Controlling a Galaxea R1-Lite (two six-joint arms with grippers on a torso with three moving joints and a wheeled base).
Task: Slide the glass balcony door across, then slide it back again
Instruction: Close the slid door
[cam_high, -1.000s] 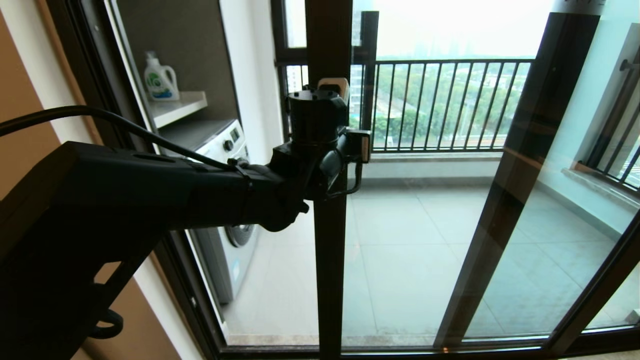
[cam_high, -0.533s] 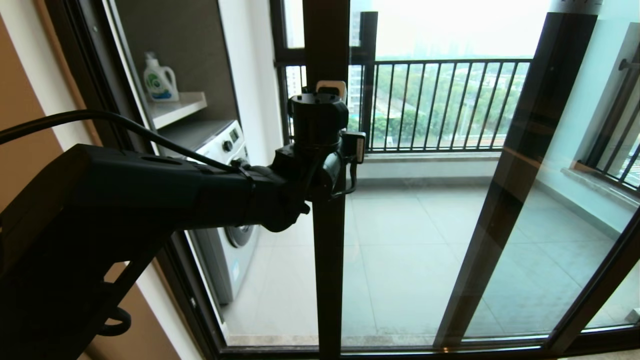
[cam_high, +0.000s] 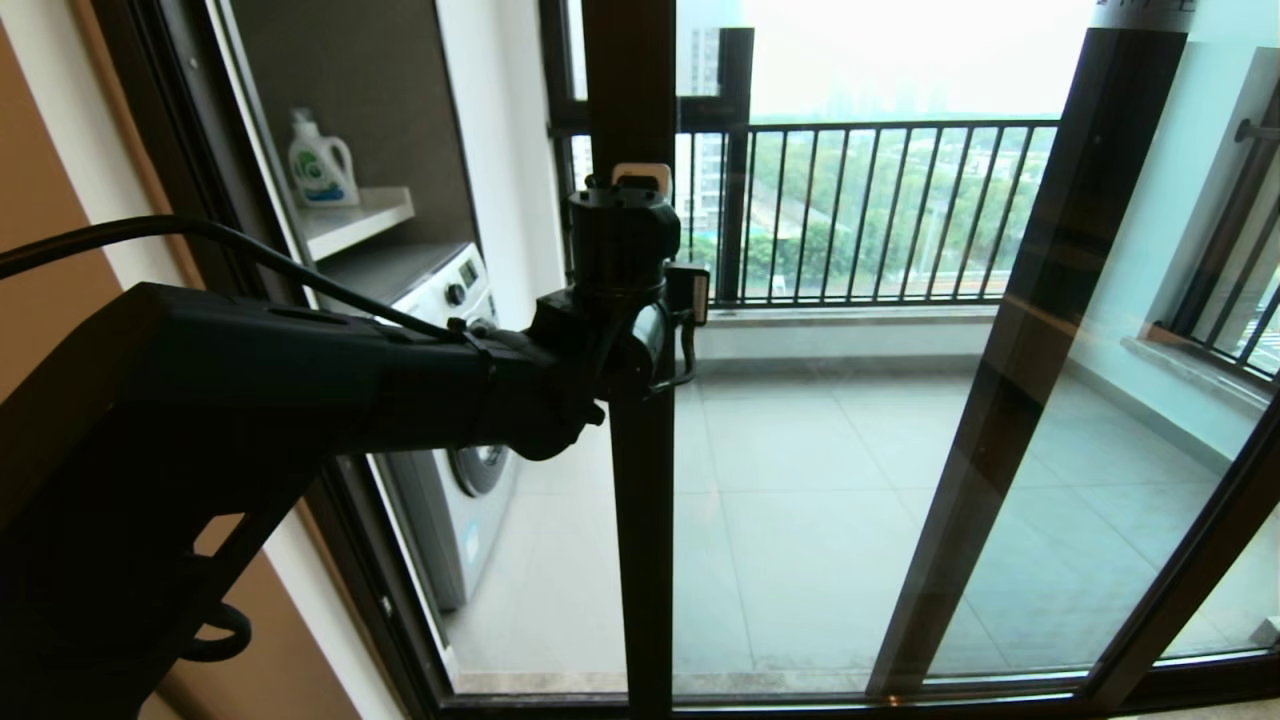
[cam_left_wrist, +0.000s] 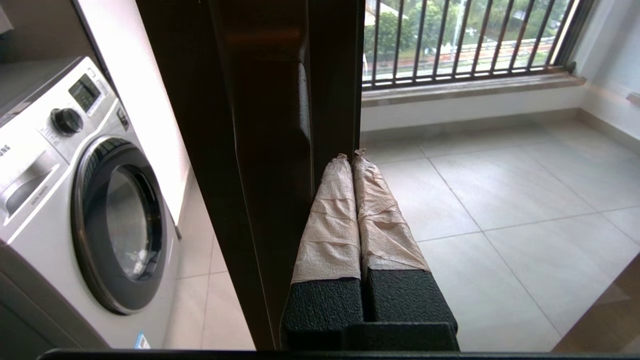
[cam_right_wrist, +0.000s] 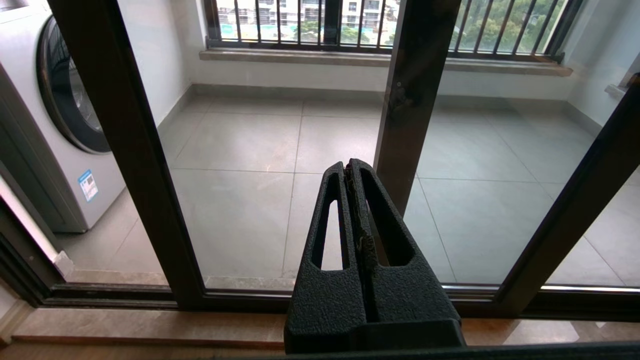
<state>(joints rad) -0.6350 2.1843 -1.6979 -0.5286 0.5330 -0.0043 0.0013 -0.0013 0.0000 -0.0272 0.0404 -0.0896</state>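
The glass door (cam_high: 800, 400) stands partly slid, its dark upright (cam_high: 640, 500) near the middle of the opening. On the far left, a detergent bottle (cam_high: 320, 160) sits on a shelf (cam_high: 355, 215) above a washing machine (cam_left_wrist: 85, 200). The left pincer (cam_left_wrist: 350, 160) has its taped fingers (cam_left_wrist: 332, 220) pressed together, tips against the right side of the door's upright by the handle (cam_left_wrist: 280, 125). Farther right, the right pincer (cam_right_wrist: 350, 172) hangs low near the bottom track (cam_right_wrist: 125, 295), also pinched closed on nothing. A railing (cam_high: 880, 210) lines the balcony's far edge.

The right gripper (cam_right_wrist: 354, 172) hangs with jaws closed before the door (cam_right_wrist: 240, 165); a washer (cam_right_wrist: 60, 100) stands beyond the open gap.
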